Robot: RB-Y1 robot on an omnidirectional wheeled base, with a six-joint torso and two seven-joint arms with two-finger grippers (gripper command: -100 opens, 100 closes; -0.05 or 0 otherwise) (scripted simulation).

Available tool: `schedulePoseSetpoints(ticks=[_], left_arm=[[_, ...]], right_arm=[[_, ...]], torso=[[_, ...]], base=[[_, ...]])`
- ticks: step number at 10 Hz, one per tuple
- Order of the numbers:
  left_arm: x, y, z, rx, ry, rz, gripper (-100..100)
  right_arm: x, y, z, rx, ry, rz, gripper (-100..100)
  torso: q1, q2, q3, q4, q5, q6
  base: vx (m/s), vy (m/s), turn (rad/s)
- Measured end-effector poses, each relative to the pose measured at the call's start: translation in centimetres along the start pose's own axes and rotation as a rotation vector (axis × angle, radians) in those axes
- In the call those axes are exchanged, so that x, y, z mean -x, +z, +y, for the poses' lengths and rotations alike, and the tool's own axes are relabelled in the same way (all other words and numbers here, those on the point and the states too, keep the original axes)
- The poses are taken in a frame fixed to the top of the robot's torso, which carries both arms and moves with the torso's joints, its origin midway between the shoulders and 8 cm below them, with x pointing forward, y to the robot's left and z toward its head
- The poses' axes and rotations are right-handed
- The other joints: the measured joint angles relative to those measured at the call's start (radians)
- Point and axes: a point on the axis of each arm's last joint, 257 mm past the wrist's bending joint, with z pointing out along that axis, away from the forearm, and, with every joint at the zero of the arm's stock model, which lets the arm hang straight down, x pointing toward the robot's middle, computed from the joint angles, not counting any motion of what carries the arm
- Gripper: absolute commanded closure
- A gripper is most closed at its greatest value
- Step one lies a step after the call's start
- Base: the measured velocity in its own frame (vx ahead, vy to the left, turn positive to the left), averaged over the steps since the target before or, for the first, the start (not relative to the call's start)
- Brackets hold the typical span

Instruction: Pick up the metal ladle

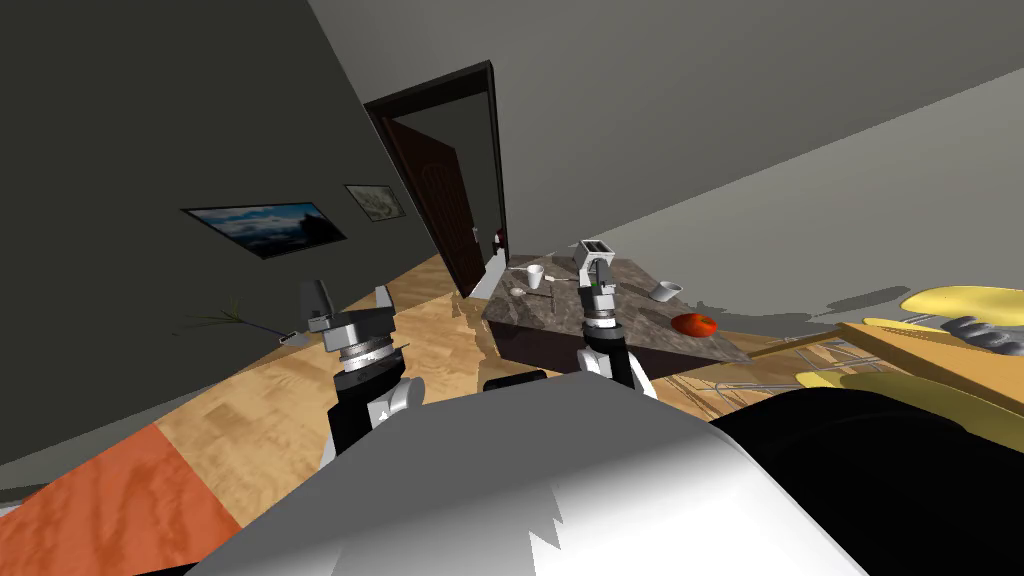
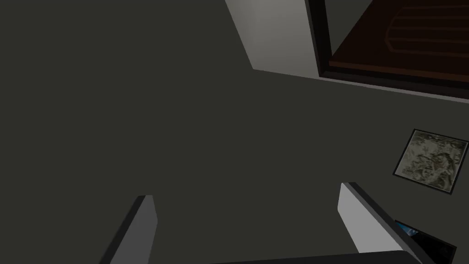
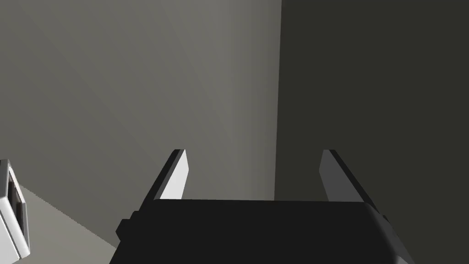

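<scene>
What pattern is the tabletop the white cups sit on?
Mottled brown-grey stone-like tabletop; it shows best in the head view.

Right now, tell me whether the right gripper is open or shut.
Open. The right gripper shows both fingers wide apart, nothing held between them.

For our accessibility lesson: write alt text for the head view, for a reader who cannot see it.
The right gripper hangs open over a dark table that holds a pale ladle, two cups, a toaster and a red fruit. The left gripper, also open, is raised over the wooden floor.
</scene>
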Motion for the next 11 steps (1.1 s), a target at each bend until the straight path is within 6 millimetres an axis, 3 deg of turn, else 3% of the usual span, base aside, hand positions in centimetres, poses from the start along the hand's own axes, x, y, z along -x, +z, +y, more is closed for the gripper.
schedulePoseSetpoints(ticks=[6,11], left_arm=[[0.0,0.0,0.0,0.0,0.0,0.0,0],[0.0,0.0,0.0,0.0,0.0,0.0,0]], right_arm=[[-4.3,-3.4,-3.1,-0.051,-0.036,0.212,-100],[-6.8,-7.6,-6.5,-0.117,-0.088,0.391,-100]], torso=[[0.007,0.012,0.007,0.003,0.002,0.0],[0.004,0.008,0.005,0.002,0.001,0.0]], base=[[-0.176,0.097,0.072],[-0.105,0.073,0.068]])
